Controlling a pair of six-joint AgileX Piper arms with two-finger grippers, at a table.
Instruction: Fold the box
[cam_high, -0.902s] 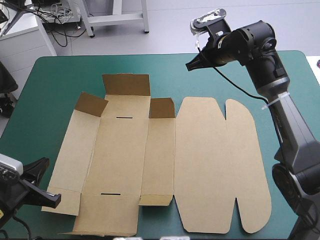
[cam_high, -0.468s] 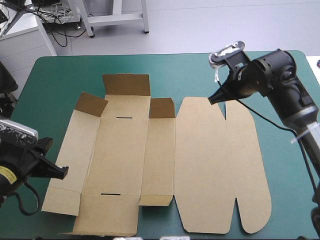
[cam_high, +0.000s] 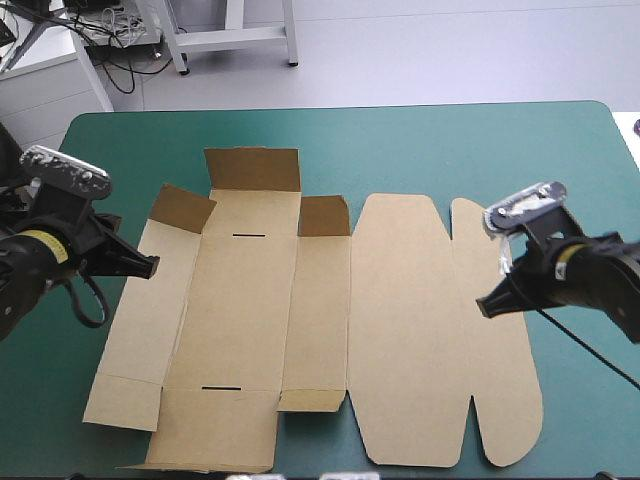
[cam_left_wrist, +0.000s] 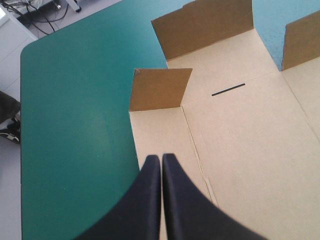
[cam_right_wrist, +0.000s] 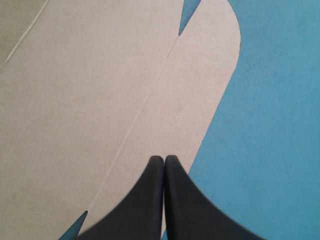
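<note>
From above, the box (cam_high: 400, 330) lies almost flat mid-worktop (cam_high: 120, 150), with the left hand (cam_high: 150, 268) and right hand (cam_high: 483, 308) flanking it, probably to start folding; the left wrist view shows its hand pressed together over the left panel, and the right wrist view likewise over the rounded flap.

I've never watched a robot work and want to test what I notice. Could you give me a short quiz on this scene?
1. True or false: the left gripper is shut.
2. How many flaps of the box stand raised along its far edge? A one, B three, C five.
3. Fill the gap: the right gripper is above the box's rounded ___ edge (left or right).

Key: 1 true; 2 B; 3 right.
</note>
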